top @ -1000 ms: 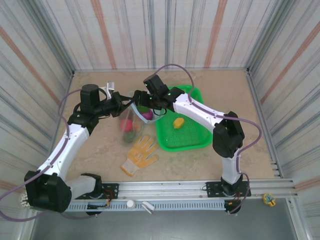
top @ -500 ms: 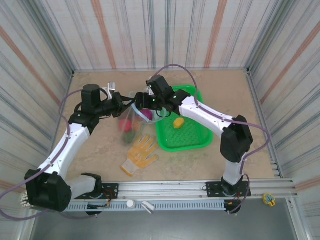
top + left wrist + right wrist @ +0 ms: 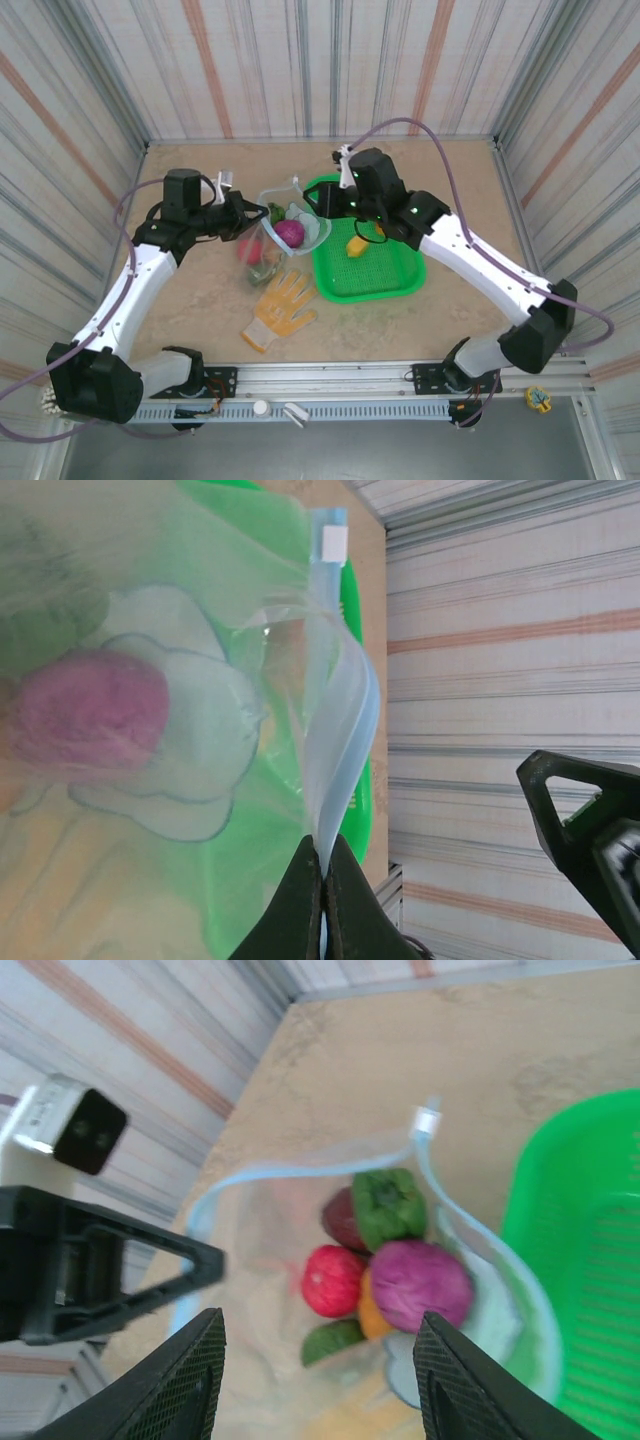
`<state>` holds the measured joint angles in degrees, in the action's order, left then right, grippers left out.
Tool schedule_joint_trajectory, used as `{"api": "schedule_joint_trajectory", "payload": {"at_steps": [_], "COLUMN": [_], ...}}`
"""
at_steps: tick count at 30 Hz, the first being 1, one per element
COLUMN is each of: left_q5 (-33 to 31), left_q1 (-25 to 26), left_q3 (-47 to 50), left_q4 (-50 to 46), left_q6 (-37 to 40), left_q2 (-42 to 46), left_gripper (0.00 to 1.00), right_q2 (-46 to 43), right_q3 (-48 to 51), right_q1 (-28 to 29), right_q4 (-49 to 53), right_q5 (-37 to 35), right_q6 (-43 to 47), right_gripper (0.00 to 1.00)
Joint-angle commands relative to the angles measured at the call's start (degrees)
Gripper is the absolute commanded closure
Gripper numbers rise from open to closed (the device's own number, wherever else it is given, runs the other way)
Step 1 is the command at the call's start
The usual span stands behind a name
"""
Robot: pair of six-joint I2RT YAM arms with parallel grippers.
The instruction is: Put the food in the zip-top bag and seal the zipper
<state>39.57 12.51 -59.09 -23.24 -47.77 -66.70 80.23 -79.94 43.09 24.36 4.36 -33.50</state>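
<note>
Zip-top bag (image 3: 272, 238) is on the surface (image 3: 200, 300) just left of the green basket (image 3: 372, 272). Its long axis runs from the open mouth up by the basket's far-left corner down toward the near left, where the closed end sits close to the glove (image 3: 280, 308). The mouth is pulled into a wide loop facing up. The left gripper (image 3: 322, 876) has its fingers pressed together on the pale blue zipper (image 3: 345, 710), pinching one side of the strip. The right gripper (image 3: 320, 200) hangs just beside the mouth over the basket corner, with its fingers spread and nothing between them. Most of the food (image 3: 375, 1260) is in the bag: green, dark red, red and orange pieces. A purple piece (image 3: 289, 233) sits right at the mouth, and a yellow piece (image 3: 356, 244) is in the basket. In the left wrist view the plastic is so close that everything behind it is a blur. From above, the crinkly film makes the lower pieces hard to tell apart. Half a second ago the right gripper was down at the mouth. It's now backed off toward the basket with the elbow swung way out right, and the left hasn't budged.
</note>
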Motion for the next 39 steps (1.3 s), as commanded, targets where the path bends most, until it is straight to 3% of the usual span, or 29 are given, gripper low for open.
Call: {"api": "schedule_joint_trajectory", "payload": {"at_steps": [1, 5, 11, 16, 21, 25, 32, 39], "left_q5": [1.63, 1.73, 1.47, 1.47, 1.45, 1.74, 1.28, 1.91], "left_q1": [0.70, 1.62, 2.43, 2.42, 2.42, 2.41, 2.47, 3.11], "left_q3": [-2.23, -2.80, -4.58, -4.28, -3.43, -2.88, -1.23, 1.60], "left_q4": [-5.97, -6.59, -7.97, -7.10, -5.41, -4.83, -5.28, -4.83], "left_q6": [1.09, -0.66, -0.23, -0.65, -1.54, -1.90, -1.20, -1.78], "left_q2": [0.88, 0.75, -0.45, -0.50, -0.01, -0.17, -0.20, -0.17], "left_gripper": [1.00, 1.00, 1.00, 1.00, 1.00, 1.00, 1.00, 1.00], "right_q2": [-4.54, -5.37, -0.50, 8.02, 14.77, 21.53, 25.76, 25.63], "right_q3": [6.13, 12.35, 19.19, 15.06, 12.72, 9.09, 7.88, 9.28], "right_q1": [-3.81, -8.53, -9.09, -9.02, -8.29, -9.07, -9.42, -10.72], "right_q4": [5.83, 9.43, 6.22, 7.96, 7.39, 8.72, 5.64, 3.69], "right_q5": [-5.50, -6.38, -5.85, -5.75, -10.06, -8.48, -8.34, -5.37], "right_q6": [2.49, 1.93, 1.52, -0.58, -6.08, -9.32, -10.09, -9.92], "right_gripper": [0.43, 0.33, 0.30, 0.25, 0.12, 0.09, 0.10, 0.23]}}
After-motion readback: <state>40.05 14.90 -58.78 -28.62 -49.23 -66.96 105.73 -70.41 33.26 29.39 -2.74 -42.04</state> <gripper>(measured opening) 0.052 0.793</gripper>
